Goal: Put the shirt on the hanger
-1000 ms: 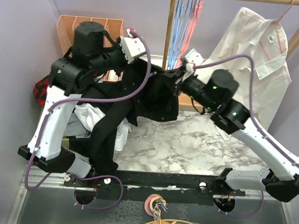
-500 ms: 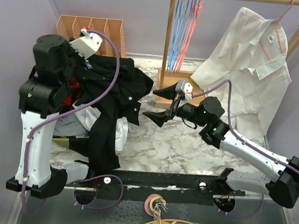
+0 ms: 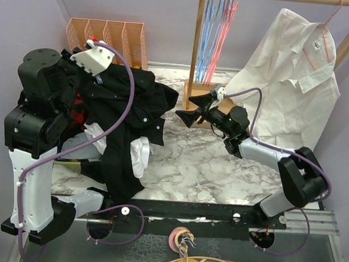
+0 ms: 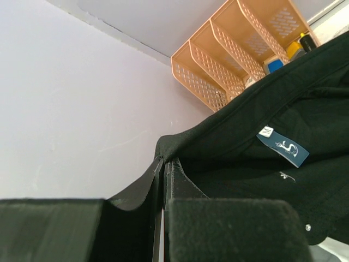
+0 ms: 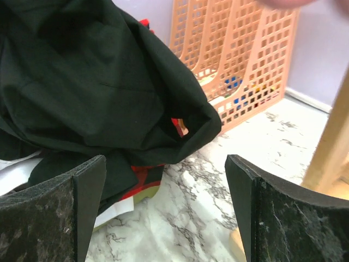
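L gripper point(image 4: 163, 169) clamped on shirt point(image 3: 134, 104) near collar, 9 o'clock; R gripper point(image 3: 191, 110) apart, empty: advise R take loose fold at its 9 o'clock, cloth held taut.

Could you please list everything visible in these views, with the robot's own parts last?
black shirt: one, black, heaped at table's left, one edge held up
white shirt: one, white, hanging at right
blue hangers: several, blue, on wooden rack
pink-red hangers: several, pink-red, beside them
file rack: one, orange, back left
table: one, white marble
left tool: one, black, shut on the black shirt
right tool: one, black, open, empty
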